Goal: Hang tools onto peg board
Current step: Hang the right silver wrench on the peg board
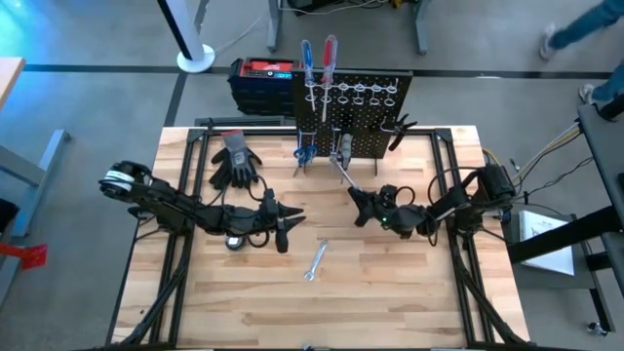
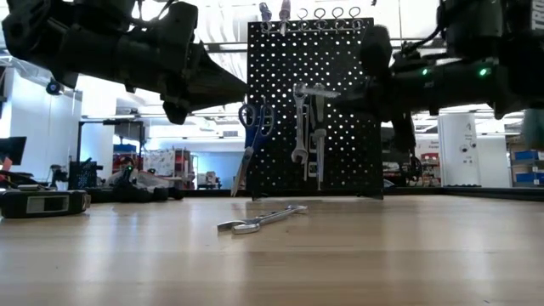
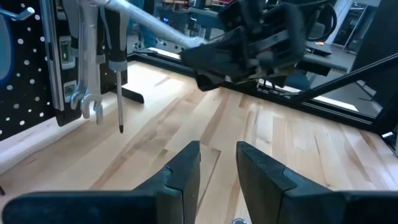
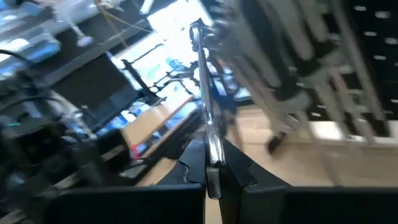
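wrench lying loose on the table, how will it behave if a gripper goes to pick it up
The wrench looks like flat bare metal, so probably stiff and apt to slide on the smooth wooden table rather than roll. It lies low, so fingers likely need to close across its thin shaft.

wooden table (image 1: pixel 390 292) bears wrench (image 1: pixel 315 261), gloves (image 1: pixel 235 159).

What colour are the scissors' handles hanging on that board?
Blue; the scissors show best in the low view, hanging on the peg board.

Upright black peg board (image 1: pixel 353 102) with hung scissors (image 2: pixel 252 136) and wrenches (image 2: pixel 299 127) (another silver wrench (image 1: pixel 315 261) flat on table).
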